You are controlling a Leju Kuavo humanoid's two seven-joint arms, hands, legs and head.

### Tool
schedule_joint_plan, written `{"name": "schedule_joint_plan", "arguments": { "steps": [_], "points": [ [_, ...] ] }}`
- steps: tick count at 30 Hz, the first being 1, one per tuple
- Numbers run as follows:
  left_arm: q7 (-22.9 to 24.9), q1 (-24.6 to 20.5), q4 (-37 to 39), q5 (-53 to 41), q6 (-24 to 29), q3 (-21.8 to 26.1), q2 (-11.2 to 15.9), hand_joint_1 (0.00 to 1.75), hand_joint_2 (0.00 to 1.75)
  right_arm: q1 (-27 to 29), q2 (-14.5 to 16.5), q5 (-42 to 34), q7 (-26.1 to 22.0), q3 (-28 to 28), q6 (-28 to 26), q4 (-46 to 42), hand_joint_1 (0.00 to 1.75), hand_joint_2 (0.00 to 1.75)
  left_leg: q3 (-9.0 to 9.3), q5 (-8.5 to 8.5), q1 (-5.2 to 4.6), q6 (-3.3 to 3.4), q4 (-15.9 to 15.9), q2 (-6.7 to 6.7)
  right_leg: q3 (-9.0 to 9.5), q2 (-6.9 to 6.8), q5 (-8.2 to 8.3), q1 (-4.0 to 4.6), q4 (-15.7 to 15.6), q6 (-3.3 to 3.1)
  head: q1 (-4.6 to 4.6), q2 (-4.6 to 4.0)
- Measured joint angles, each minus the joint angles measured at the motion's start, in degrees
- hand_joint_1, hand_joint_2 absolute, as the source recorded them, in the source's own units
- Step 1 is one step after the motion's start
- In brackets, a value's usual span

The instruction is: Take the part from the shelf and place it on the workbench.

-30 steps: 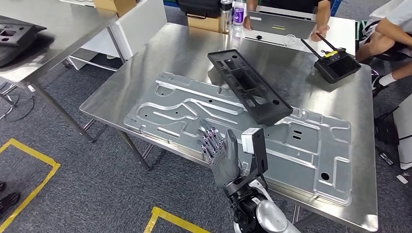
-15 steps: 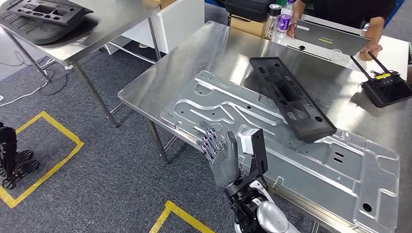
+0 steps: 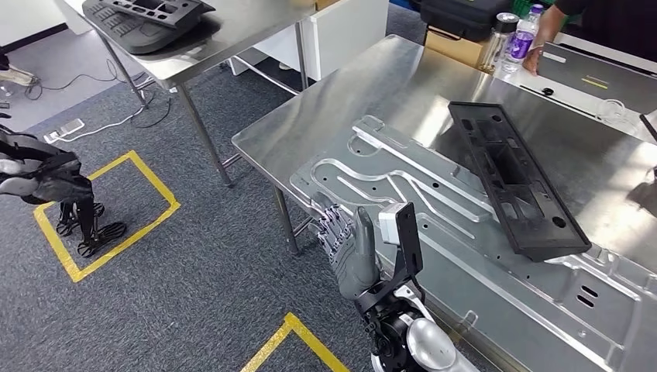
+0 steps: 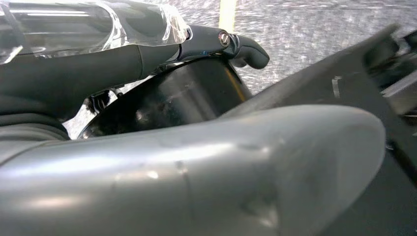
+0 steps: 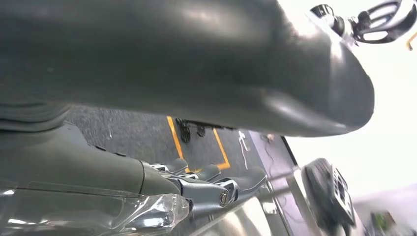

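The shiny steel workbench [image 3: 364, 85] stands on grey carpet [image 3: 194, 263]. The long black plastic part [image 3: 511, 178] lies on it. The right hand [image 3: 349, 248] holds nothing, fingers apart.

You get bright overhead light glaring off the steel workbench [image 3: 372, 93], while both wrist views are blurred close up and overexposed.

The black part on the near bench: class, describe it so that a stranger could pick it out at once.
Start at the big steel bench on the right and find the embossed metal panel lying flat on it. The black part lies across that panel's far side. It is a long, dark plastic frame with recessed pockets, the one dark thing on the silver sheet.
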Motion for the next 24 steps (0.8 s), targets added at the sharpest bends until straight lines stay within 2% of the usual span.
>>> {"name": "schedule_joint_plan", "arguments": {
  "steps": [1,3,4,5,7,8,9,10,12,13,14,15,16,17,18,19,20,21,23,24],
  "points": [
    [0.08,0.03,0.00,0.00,-0.03,0.00,0.02,0.00,0.00,-0.01,0.01,-0.05,0.01,0.00,0.01,0.01,0.00,0.00,1.51,1.86,0.05,0.01,-3.14,0.40,0.27,-0.72,-0.20,-0.01,0.00,0.11,-0.01,0.00],
    [0.20,0.11,0.00,-0.02,-0.11,-0.01,0.04,0.00,0.00,-0.07,0.02,-0.12,0.01,0.00,0.04,0.01,0.00,0.00,6.11,5.80,-0.27,0.44,-12.12,3.01,0.98,-1.96,-0.70,0.15,-0.04,0.54,0.01,0.00],
    [0.21,0.10,0.00,-0.04,-0.15,-0.01,0.03,0.00,0.00,-0.12,0.02,-0.13,0.01,0.00,0.07,0.01,0.00,0.00,7.78,7.02,-0.55,0.84,-15.55,4.12,1.27,-2.48,-0.95,0.29,-0.06,0.83,0.03,0.00],
    [0.22,0.05,0.00,-0.06,-0.18,-0.02,0.02,0.00,0.00,-0.16,0.02,-0.13,0.00,0.00,0.09,0.01,0.00,0.00,8.50,7.40,-0.83,1.25,-17.19,4.85,1.47,-2.93,-1.15,0.42,-0.08,1.12,0.03,0.00],
    [0.23,0.10,0.00,-0.09,-0.20,-0.02,0.01,0.00,0.00,-0.22,0.03,-0.14,0.00,0.02,0.13,0.01,0.00,0.00,8.33,7.26,-1.11,1.96,-17.48,3.86,1.82,-4.00,-1.44,0.54,-0.25,1.70,0.07,0.00],
    [0.25,0.21,0.00,-0.15,-0.20,-0.02,-0.01,0.00,0.00,-0.24,0.02,-0.14,-0.02,0.02,0.13,0.01,0.00,0.00,8.48,7.33,-0.98,2.29,-17.69,3.17,2.05,-3.98,-1.75,0.42,-0.19,2.00,0.08,0.00],
    [0.27,0.28,0.00,-0.27,-0.20,-0.02,-0.01,0.00,0.00,-0.25,0.01,-0.13,-0.05,0.04,0.13,-0.01,0.00,0.00,8.73,7.45,-0.83,2.65,-17.95,2.40,2.01,-2.98,-2.46,0.31,0.55,2.24,0.10,0.00],
    [0.29,0.27,0.01,-0.40,-0.18,-0.02,-0.03,0.00,0.00,-0.26,-0.01,-0.10,-0.11,0.05,0.11,-0.03,0.00,0.00,9.06,7.60,-0.64,3.02,-18.22,1.67,1.37,-1.35,-3.74,0.18,2.49,2.41,0.15,0.00],
    [0.34,0.08,0.01,-0.67,-0.16,-0.02,-0.07,0.00,0.00,-0.10,-0.12,-0.06,-0.16,0.08,0.02,-0.05,0.00,0.00,9.42,7.66,-0.49,3.52,-18.39,0.12,-2.22,2.29,-7.53,0.11,10.27,2.49,0.29,0.00],
    [0.40,-0.01,0.01,-0.73,-0.15,-0.03,-0.11,0.00,0.00,0.05,-0.23,-0.05,-0.15,0.08,-0.02,-0.06,0.00,0.00,9.47,7.62,-0.51,3.65,-18.39,-0.73,-4.64,3.03,-9.13,0.13,14.70,2.51,0.38,0.00],
    [0.50,-0.03,0.01,-0.78,-0.16,-0.03,-0.14,0.00,0.00,0.21,-0.34,-0.05,-0.12,0.07,-0.05,-0.05,0.00,0.00,9.53,7.57,-0.52,3.70,-18.37,-1.66,-6.58,3.32,-9.79,0.15,17.80,2.54,0.40,0.00],
    [0.62,0.01,0.01,-0.80,-0.16,-0.03,-0.17,0.00,0.00,0.34,-0.43,-0.05,-0.09,0.07,-0.05,-0.06,0.00,0.00,9.61,7.52,-0.51,3.70,-18.35,-2.57,-7.53,3.40,-9.25,0.13,18.62,2.56,0.41,0.01],
    [0.74,0.07,0.01,-0.80,-0.16,-0.04,-0.19,0.00,0.00,0.40,-0.48,-0.05,-0.07,0.07,-0.05,-0.07,0.00,0.00,9.73,7.45,-0.46,3.63,-18.30,-3.48,-7.38,3.50,-7.57,0.07,17.12,2.57,0.41,0.01],
    [0.82,0.10,0.01,-0.79,-0.16,-0.03,-0.20,0.00,0.00,0.41,-0.50,-0.05,-0.06,0.07,-0.05,-0.07,0.00,0.00,9.86,7.32,-0.35,3.46,-18.19,-4.40,-5.99,4.00,-4.97,-0.09,13.21,2.62,0.41,0.01],
    [0.85,0.10,0.02,-0.78,-0.15,-0.03,-0.20,0.00,0.00,0.40,-0.51,-0.05,-0.05,0.07,-0.05,-0.07,0.00,0.00,9.91,7.13,-0.25,3.19,-18.02,-5.25,-4.19,5.41,-2.56,-0.36,8.65,2.68,0.42,0.01],
    [0.86,0.04,0.02,-0.76,-0.15,-0.03,-0.20,0.00,0.00,0.40,-0.52,-0.05,-0.04,0.07,-0.05,-0.07,0.00,0.00,9.79,6.91,-0.22,2.85,-17.70,-6.10,-2.67,6.94,-0.86,-0.64,4.81,2.66,0.42,0.00],
    [0.87,-0.02,0.02,-0.74,-0.16,-0.02,-0.20,0.00,0.00,0.41,-0.53,-0.05,-0.02,0.08,-0.05,-0.07,0.00,0.00,9.57,6.76,-0.20,2.50,-17.45,-6.79,-1.65,8.22,0.10,-0.83,2.22,2.58,0.43,0.00],
    [0.90,-0.04,0.02,-0.71,-0.16,-0.03,-0.20,0.00,0.00,0.44,-0.54,-0.05,0.01,0.08,-0.04,-0.07,0.00,0.00,9.27,6.70,-0.15,2.14,-17.35,-7.39,-1.36,8.94,0.17,-0.83,1.31,2.32,0.43,0.00],
    [0.97,0.04,0.02,-0.68,-0.15,-0.03,-0.19,0.00,0.00,0.41,-0.51,-0.05,0.05,0.09,0.10,-0.07,0.00,0.00,8.81,6.78,0.10,1.49,-17.43,-8.42,-1.38,7.80,0.15,-0.58,1.22,1.54,0.42,0.00],
    [1.02,0.08,0.02,-0.68,-0.15,-0.04,-0.19,0.00,0.00,0.35,-0.48,-0.05,0.08,0.09,0.26,-0.07,0.00,0.00,8.57,6.54,0.11,1.18,-17.06,-7.77,-1.27,7.03,0.15,-0.51,1.17,1.12,0.36,0.00]
  ]
}}
